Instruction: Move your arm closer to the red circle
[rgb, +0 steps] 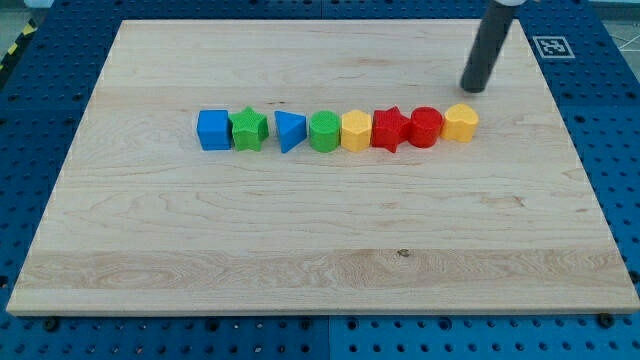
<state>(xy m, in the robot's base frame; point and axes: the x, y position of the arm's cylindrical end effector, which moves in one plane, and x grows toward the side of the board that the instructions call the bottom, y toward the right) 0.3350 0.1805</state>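
Note:
The red circle (426, 127) sits in a row of blocks across the middle of the wooden board (320, 250), second from the view's right end. My tip (473, 89) is on the board above and to the right of it, just above the yellow block (460, 122) at the row's right end, a short gap away. To the left of the red circle stand a red star (390, 129), a yellow block (356, 131), a green circle (324, 131), a blue triangle (289, 131), a green star (248, 130) and a blue square (213, 130).
The board lies on a blue perforated table (620, 120). A white marker tag (551, 45) sits off the board at the view's top right.

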